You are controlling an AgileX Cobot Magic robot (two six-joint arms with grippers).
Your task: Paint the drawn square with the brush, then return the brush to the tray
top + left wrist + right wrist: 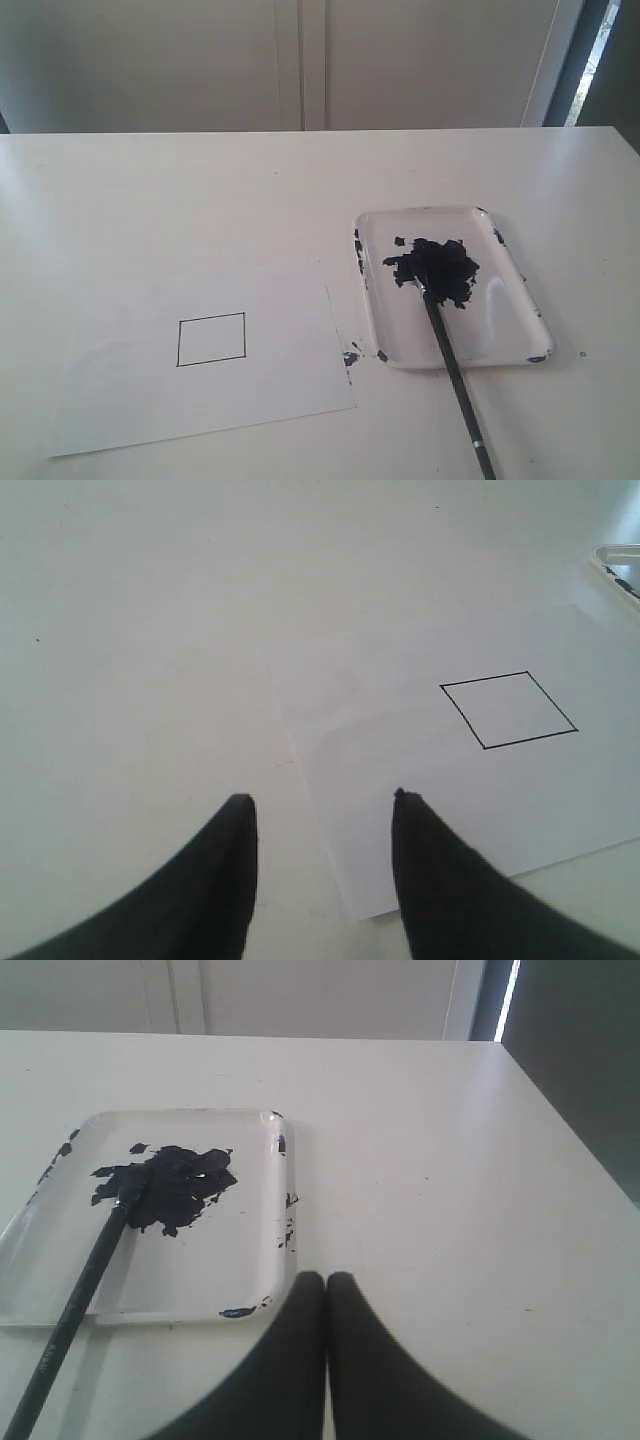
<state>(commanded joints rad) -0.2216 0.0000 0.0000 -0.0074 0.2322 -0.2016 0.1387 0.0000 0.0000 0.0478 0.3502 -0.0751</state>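
1. Painting had not begun: my left gripper (320, 798) hung open and empty near the blank drawn square (212, 340).
2. The brush (447, 350) lay on the tray (505, 320), tip in paint.
3. My right gripper (327, 1278) sat clenched on nothing just beside the tray; I judged it needed to open and take the handle.

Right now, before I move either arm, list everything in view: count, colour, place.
table: one, white, under everything
paper sheet: one, white, on the table's left
drawn square: one, black outline, unpainted, on the paper sheet
tray: one, white, dark-chipped rim, right of the paper sheet
paint blob: one, blue-black, in the tray
brush: one, black, tip in the paint blob, handle across the tray's rim
paint splatter: one, dark, between paper sheet and tray
left gripper: one, black, open, near the paper sheet's edge
right gripper: one, black, shut, empty, beside the tray
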